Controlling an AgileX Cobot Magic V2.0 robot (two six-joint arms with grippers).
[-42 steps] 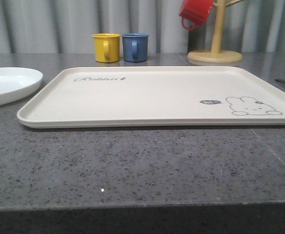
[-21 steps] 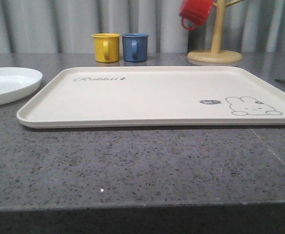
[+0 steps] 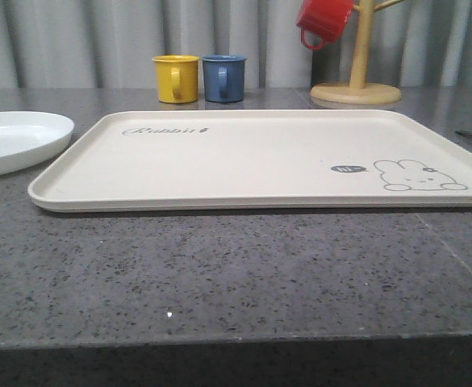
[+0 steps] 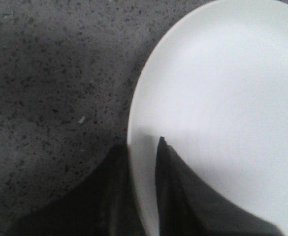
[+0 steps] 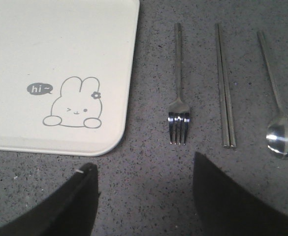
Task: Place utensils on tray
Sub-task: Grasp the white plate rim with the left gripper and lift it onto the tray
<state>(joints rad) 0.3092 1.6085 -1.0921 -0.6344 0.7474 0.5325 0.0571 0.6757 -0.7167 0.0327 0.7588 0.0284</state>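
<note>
**Desk:** What has the left gripper (image 4: 144, 196) got?

**Photographer:** The white plate (image 4: 222, 98). Its rim runs between the two dark fingers, one finger (image 4: 171, 191) lying over the plate's inner surface, the other outside on the speckled counter (image 4: 45, 73). The jaws straddle the edge, but how firmly they are clamped I cannot tell; the gap looks narrow. Judging by that, this is a rim pinch, the sensible way to take a shallow dish that offers no other hold.

**Desk:** And the right gripper (image 5: 144, 196)?

**Photographer:** Released, jaws spread wide, nothing between them. Just ahead of the gap lies the fork (image 5: 178, 98), tines toward the fingers. Beyond it to one side sit the straight bar-like piece (image 5: 225, 88) and then the spoon (image 5: 277, 98), all three parallel and apart, flat on the counter. To the other side of the jaws is the tray (image 5: 60, 39), its rabbit corner nearest.

**Desk:** Anything on the tray?

**Photographer:** Nothing; in the front view the tray (image 3: 260, 153) is bare and the plate (image 3: 18, 141) rests just beside its edge. The task looks barely begun, with the fork the likely first pick for the right arm.
</note>
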